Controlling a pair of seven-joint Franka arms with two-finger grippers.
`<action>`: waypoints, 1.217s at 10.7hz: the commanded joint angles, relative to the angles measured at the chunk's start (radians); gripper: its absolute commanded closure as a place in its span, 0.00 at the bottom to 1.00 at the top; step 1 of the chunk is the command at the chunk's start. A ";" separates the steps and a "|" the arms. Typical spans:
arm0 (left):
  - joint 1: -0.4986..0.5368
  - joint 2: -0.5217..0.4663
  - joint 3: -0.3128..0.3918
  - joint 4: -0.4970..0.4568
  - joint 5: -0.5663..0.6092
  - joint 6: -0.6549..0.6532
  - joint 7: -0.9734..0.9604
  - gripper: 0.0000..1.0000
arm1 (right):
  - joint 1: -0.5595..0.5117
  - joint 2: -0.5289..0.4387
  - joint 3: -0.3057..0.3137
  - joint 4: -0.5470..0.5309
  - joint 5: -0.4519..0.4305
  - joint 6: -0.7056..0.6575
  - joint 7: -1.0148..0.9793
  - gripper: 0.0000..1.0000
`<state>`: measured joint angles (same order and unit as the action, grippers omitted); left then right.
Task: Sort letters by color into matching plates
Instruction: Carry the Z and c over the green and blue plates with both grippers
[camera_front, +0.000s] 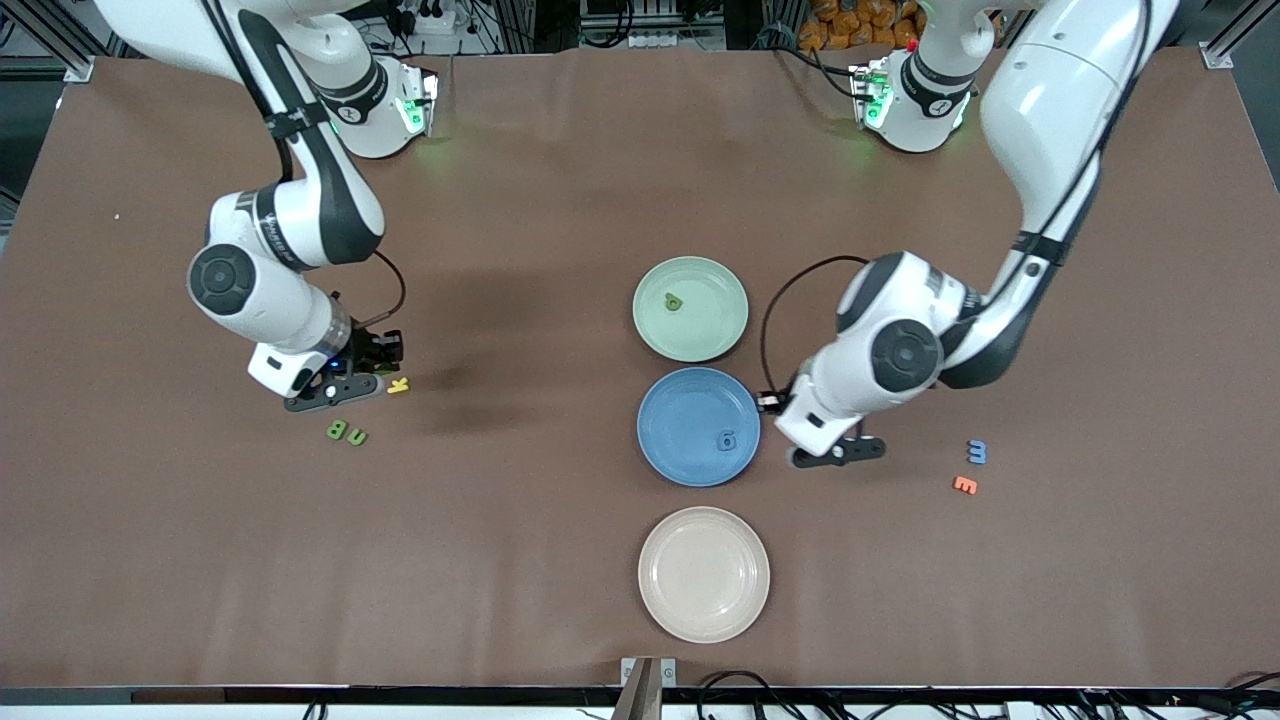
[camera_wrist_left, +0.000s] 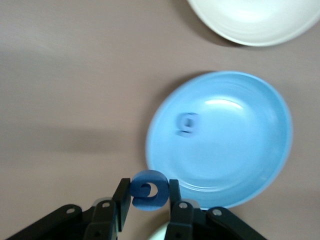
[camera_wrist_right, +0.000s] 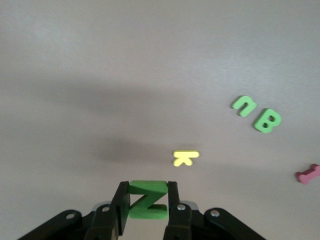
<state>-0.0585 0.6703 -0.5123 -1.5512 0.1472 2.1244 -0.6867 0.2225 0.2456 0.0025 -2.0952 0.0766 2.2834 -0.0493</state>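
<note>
Letters are being held by both grippers: a blue letter (camera_wrist_left: 148, 190) is being pinched by the left gripper (camera_wrist_left: 146, 199) beside the blue plate (camera_front: 668, 452); a green Z (camera_wrist_right: 148, 200) is being clamped by the right gripper (camera_wrist_right: 147, 202) near the yellow letter (camera_wrist_right: 186, 158).

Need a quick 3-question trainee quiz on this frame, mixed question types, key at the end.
1. True or false: the left gripper is shut on a blue letter.
2. Multiple choice: the letter Z in the right gripper is A) yellow B) green C) blue.
3. Fill in: the green plate holds ___ letter(s).

Key
1. True; it hangs beside the blue plate.
2. B, held over the table near the yellow K.
3. One, a green letter.
</note>
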 joint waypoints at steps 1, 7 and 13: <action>-0.079 0.035 0.012 0.022 -0.018 0.090 -0.092 1.00 | 0.041 0.003 0.027 0.018 0.015 -0.006 0.129 1.00; -0.124 0.023 0.052 0.025 0.000 0.115 -0.125 0.00 | 0.136 0.075 0.070 0.053 0.015 0.131 0.357 1.00; -0.116 -0.007 0.089 0.054 0.184 0.045 -0.079 0.00 | 0.279 0.188 0.140 0.214 0.015 0.177 0.774 1.00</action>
<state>-0.1660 0.6952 -0.4526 -1.5053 0.2948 2.2382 -0.7875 0.4451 0.3846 0.1389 -1.9466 0.0817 2.4306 0.5777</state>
